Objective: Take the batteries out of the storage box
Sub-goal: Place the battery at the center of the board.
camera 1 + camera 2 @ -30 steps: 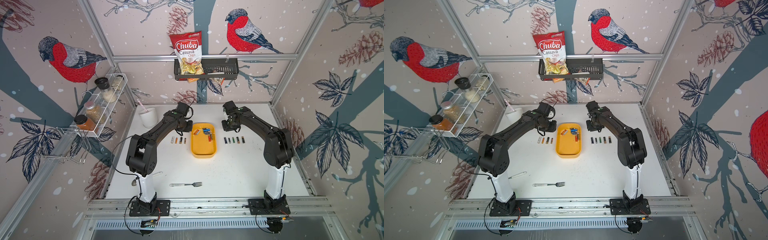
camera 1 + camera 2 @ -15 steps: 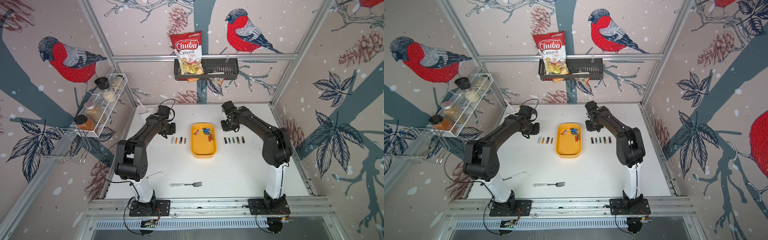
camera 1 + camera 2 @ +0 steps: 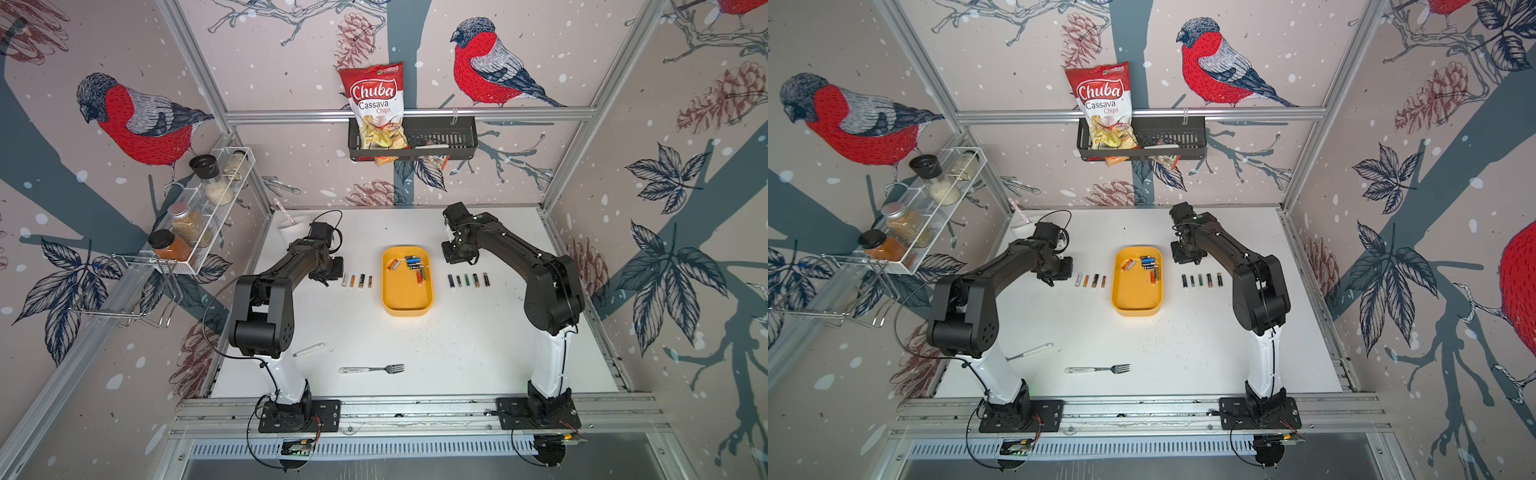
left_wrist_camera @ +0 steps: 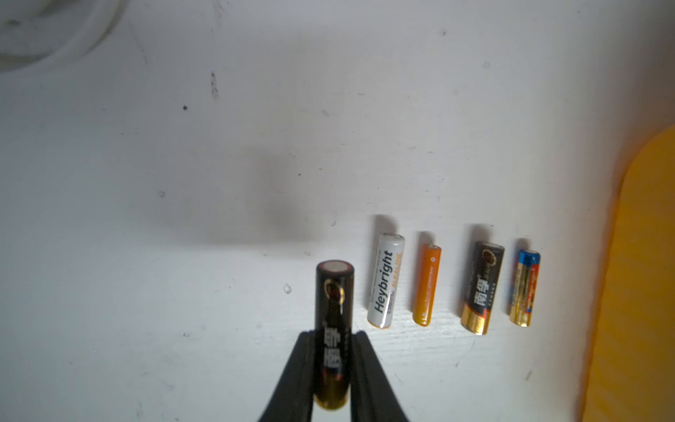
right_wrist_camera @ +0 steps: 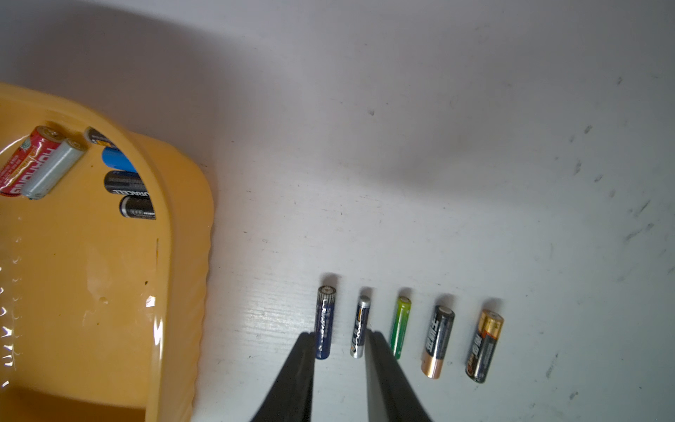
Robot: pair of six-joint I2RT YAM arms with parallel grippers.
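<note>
The yellow storage box (image 3: 407, 299) sits mid-table with several batteries (image 3: 409, 266) at its far end. Left of it lies a row of several batteries (image 3: 357, 281), and right of it another row (image 3: 467, 280). My left gripper (image 4: 333, 334) is shut on a black-and-gold battery (image 4: 334, 292), held just above the table beside the white battery (image 4: 385, 281) at the left row's outer end. My right gripper (image 5: 339, 333) is open and empty, low over the inner end of the right row, close to the box's right wall (image 5: 182, 255).
A fork (image 3: 372, 369) and a white-handled utensil (image 3: 308, 350) lie near the table's front. A white cup (image 3: 291, 226) stands at the back left. On the walls hang a spice rack (image 3: 199, 212) and a black basket (image 3: 440, 141) with a chips bag.
My left arm has swung left, away from the box, and come down at the outer end of the left row. The right arm has hardly moved.
</note>
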